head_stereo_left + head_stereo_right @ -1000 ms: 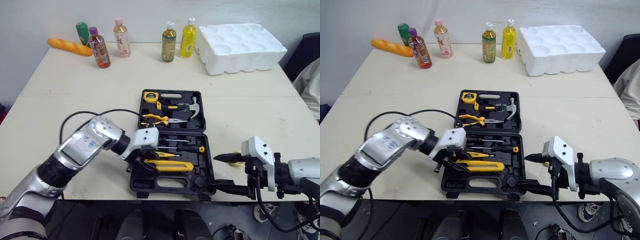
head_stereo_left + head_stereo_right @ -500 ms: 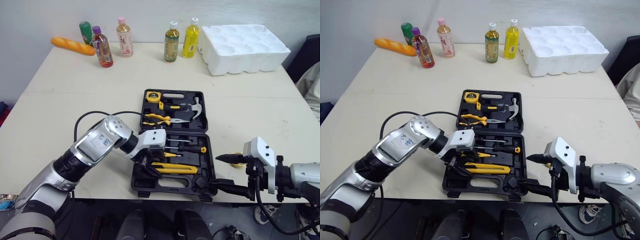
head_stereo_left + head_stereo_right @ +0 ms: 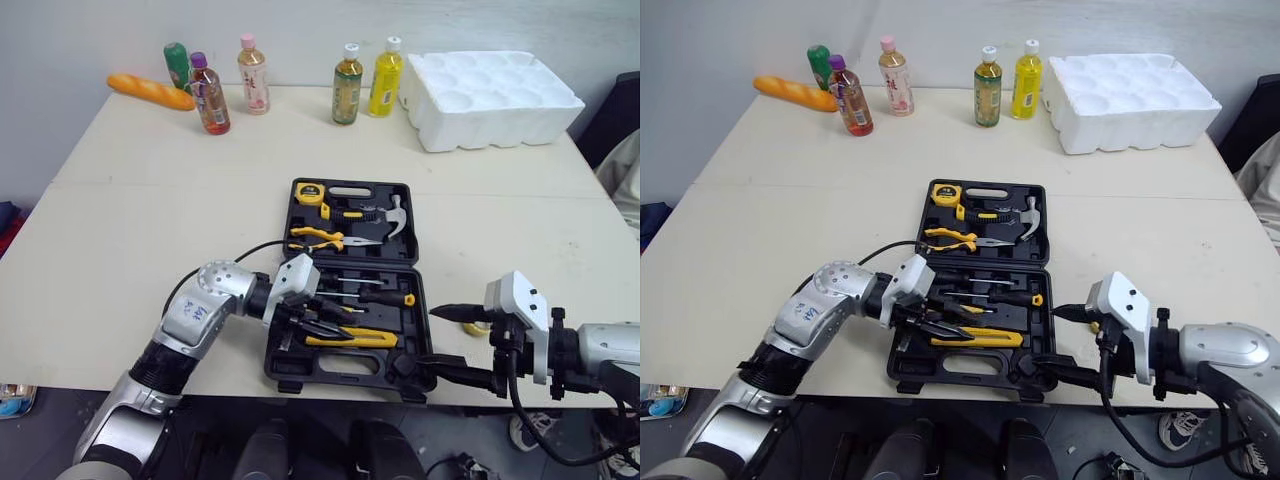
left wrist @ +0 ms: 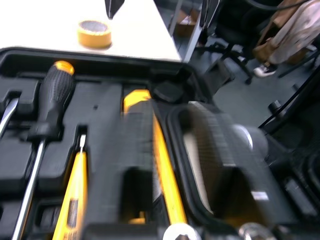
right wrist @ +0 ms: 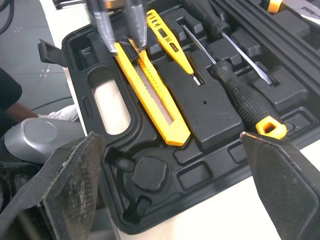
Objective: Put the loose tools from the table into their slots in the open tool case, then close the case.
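The black tool case (image 3: pixel 420 330) lies open in the middle of the table, its far half holding a tape measure, pliers and a hammer. In the near half lie a yellow utility knife (image 3: pixel 352 340), a black screwdriver (image 3: pixel 385 297) and a yellow tester pen (image 5: pixel 167 37). My left gripper (image 3: pixel 322 327) hovers over the knife's left end, its fingers (image 5: pixel 102 27) slightly apart, so it is nearly closed. My right gripper (image 3: pixel 428 340) stands wide open at the case's right front corner, holding nothing. A small yellow tape roll (image 4: pixel 95 34) sits loose on the table just right of the case.
Several drink bottles (image 3: pixel 348 83) and a bread loaf (image 3: pixel 152 92) line the far edge. A white foam tray (image 3: pixel 495 95) sits at the back right. The case's front rim lies close to the table's near edge.
My left arm has dropped lower and its gripper has moved right along the knife, which now lies flat in the near half. The right gripper has stayed put. The camera has shifted a little.
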Action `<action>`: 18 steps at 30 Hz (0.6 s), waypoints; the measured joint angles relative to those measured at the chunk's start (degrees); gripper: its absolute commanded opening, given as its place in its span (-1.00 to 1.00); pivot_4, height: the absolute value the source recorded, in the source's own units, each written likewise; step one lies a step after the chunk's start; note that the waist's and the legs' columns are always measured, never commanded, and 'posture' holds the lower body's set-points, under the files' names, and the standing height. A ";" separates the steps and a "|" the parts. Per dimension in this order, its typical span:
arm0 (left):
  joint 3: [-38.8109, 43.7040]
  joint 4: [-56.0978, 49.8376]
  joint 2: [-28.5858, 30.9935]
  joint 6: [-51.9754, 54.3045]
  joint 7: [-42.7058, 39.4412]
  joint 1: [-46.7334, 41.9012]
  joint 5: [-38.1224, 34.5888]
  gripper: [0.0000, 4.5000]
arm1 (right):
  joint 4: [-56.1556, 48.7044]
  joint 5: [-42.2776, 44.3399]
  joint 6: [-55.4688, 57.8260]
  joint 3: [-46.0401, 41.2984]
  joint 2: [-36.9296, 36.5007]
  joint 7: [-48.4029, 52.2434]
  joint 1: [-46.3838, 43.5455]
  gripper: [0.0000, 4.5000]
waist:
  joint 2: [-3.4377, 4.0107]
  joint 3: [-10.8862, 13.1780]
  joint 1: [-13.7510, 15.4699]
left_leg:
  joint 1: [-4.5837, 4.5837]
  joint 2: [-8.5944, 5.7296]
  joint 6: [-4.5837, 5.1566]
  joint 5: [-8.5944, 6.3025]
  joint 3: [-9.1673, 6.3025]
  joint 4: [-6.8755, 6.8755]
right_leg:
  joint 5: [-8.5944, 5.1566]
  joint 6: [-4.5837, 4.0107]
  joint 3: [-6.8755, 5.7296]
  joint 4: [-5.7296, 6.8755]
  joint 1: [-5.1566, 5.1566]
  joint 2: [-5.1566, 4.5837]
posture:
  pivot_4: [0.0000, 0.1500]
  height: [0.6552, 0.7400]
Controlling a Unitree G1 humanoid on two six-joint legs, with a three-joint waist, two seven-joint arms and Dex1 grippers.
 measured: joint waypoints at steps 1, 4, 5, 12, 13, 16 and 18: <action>-0.49 0.10 0.33 -0.57 0.06 0.15 1.06 -0.98 | 0.00 0.02 0.00 0.12 0.02 -0.09 -0.22 1.00 | 0.00 0.00 -0.03 | 0.00 0.00 0.00 0.00 0.00 -0.01 | 0.00 0.00 0.00 0.00 0.00 0.00 | 1.00 0.96; -1.91 0.32 0.80 -1.05 0.10 0.95 3.24 -0.98 | 0.00 0.04 -0.01 0.55 0.02 -0.19 -0.20 1.00 | 0.00 0.00 -0.01 | -0.01 0.00 0.00 0.00 0.00 -0.04 | 0.00 0.00 0.00 -0.01 -0.01 0.00 | 1.00 0.96; -2.45 0.59 0.90 -1.20 0.25 1.11 4.03 -0.98 | 0.00 0.04 -0.03 0.55 0.02 -0.19 -0.18 1.00 | 0.00 0.00 0.00 | -0.01 0.00 0.00 0.00 0.00 -0.03 | 0.00 0.00 0.00 -0.01 -0.01 0.00 | 1.00 0.96; -7.16 -0.21 3.01 -2.75 1.58 -1.24 10.67 -0.98 | -0.03 1.78 0.26 0.42 0.03 -0.54 -0.97 1.00 | 0.06 -0.11 -0.14 | 0.62 0.06 0.12 -0.17 -0.07 -0.12 | 0.00 0.00 -0.06 -0.29 0.75 0.02 | 1.00 0.96; -8.16 -0.39 3.17 -3.46 1.63 -1.96 11.92 -0.98 | -0.03 2.26 0.35 0.42 0.02 -0.69 -1.26 1.00 | 0.03 -0.19 -0.07 | 0.86 0.08 0.37 -0.37 -0.08 -0.18 | 0.00 -0.01 -0.06 -0.36 0.98 0.02 | 1.00 0.96; -9.46 -0.33 3.33 -4.65 1.89 -2.24 13.16 -0.98 | -0.03 2.42 0.34 0.39 -0.04 -1.13 -1.43 1.00 | 0.15 -0.55 -0.08 | 1.29 0.18 0.48 -0.67 -0.11 -0.20 | -0.02 -0.03 -0.07 -0.62 1.49 0.03 | 1.00 0.96; -9.55 -0.18 3.32 -4.95 2.02 -2.36 13.18 -0.98 | -0.03 2.41 0.34 0.39 -0.04 -1.24 -1.21 1.00 | 0.27 -0.80 -0.15 | 1.35 0.20 0.49 -0.76 -0.14 -0.20 | -0.02 -0.03 -0.08 -0.72 1.59 0.02 | 1.00 0.96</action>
